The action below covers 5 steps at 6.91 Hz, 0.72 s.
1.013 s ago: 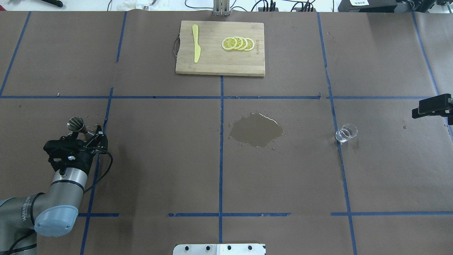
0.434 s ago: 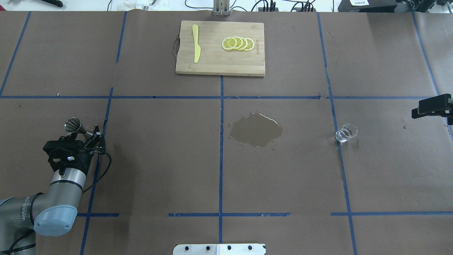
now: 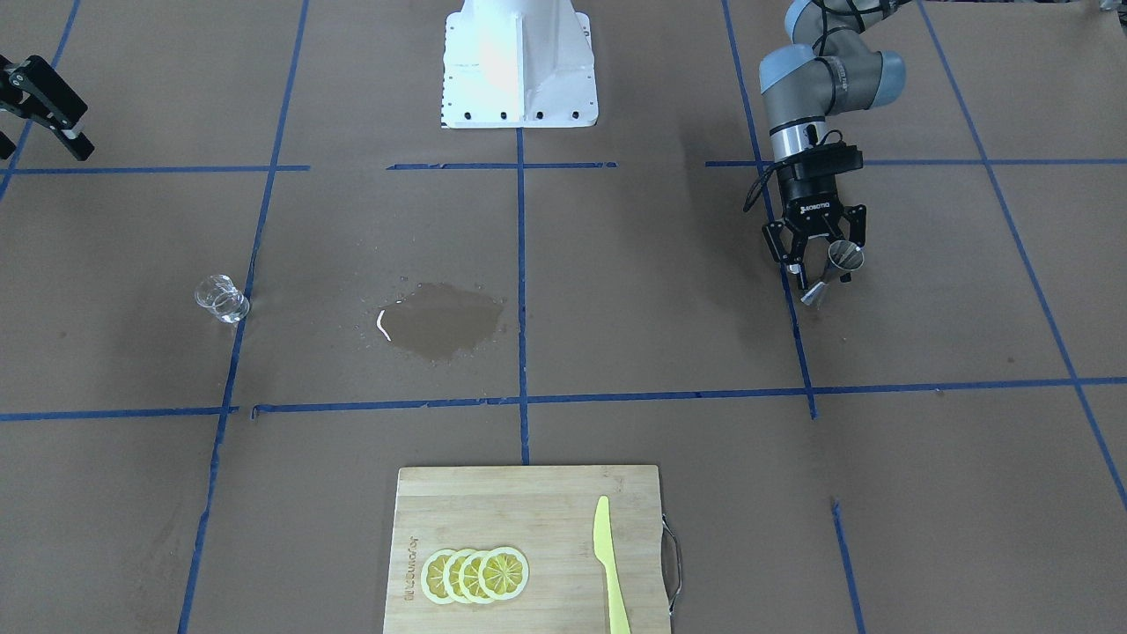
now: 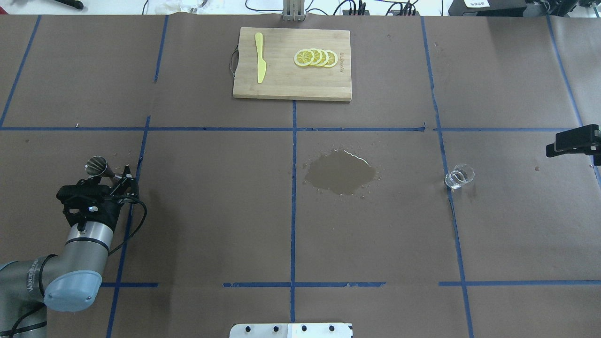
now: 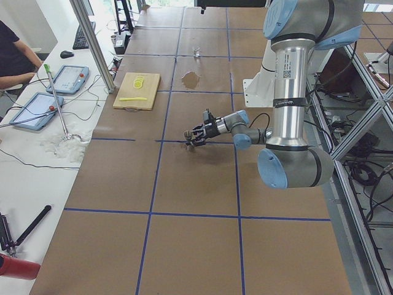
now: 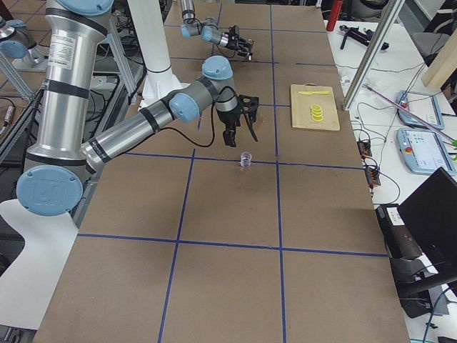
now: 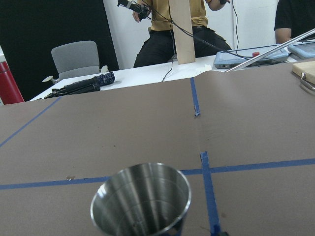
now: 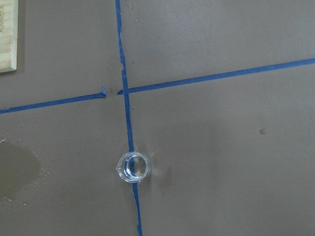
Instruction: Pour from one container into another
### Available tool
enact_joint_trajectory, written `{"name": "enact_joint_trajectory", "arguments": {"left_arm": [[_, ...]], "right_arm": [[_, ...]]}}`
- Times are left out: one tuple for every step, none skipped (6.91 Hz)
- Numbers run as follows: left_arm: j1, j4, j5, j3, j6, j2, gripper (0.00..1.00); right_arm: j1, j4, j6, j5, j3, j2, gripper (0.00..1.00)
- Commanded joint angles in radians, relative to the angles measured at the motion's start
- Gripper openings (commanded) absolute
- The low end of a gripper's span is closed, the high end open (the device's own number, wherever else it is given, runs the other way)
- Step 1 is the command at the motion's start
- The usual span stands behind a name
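Observation:
A steel jigger hangs tilted just above the table, with my left gripper partly open around its narrow waist. From overhead the jigger pokes out past the left gripper at the table's left. In the left wrist view the jigger's open mouth faces the camera and looks empty. A small clear glass stands upright on a blue tape line at the right, with a little clear liquid in it. My right gripper hovers open at the right edge, apart from the glass.
A wet puddle darkens the paper between the jigger and the glass. At the far side lies a wooden cutting board with a yellow knife and lemon slices. The robot's white base stands at the near edge.
My left gripper has barely moved with the jigger still in it. The glass, the puddle and the right gripper have stayed put.

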Motion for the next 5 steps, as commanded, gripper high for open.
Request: {"name": "enact_joint_trajectory", "arguments": {"left_arm": [[-0.011,-0.001,-0.003,0.007,0.003,-0.002,0.65],[-0.015,-0.003,-0.003,0.014,0.003,-0.002,0.65],[-0.017,-0.003,-0.004,0.014,0.003,-0.005,0.63],[-0.017,-0.003,-0.006,0.015,0.003,-0.005,0.59],[-0.017,-0.003,-0.006,0.018,0.002,-0.01,0.51]], "right_arm": [[0.0,0.0,0.0,0.0,0.0,0.0,1.0],[0.002,0.0,0.0,0.0,0.0,0.0,1.0],[0.002,0.0,0.0,0.0,0.002,0.0,1.0],[0.002,0.0,0.0,0.0,0.002,-0.002,1.0],[0.002,0.0,0.0,0.0,0.002,-0.002,1.0]]}}
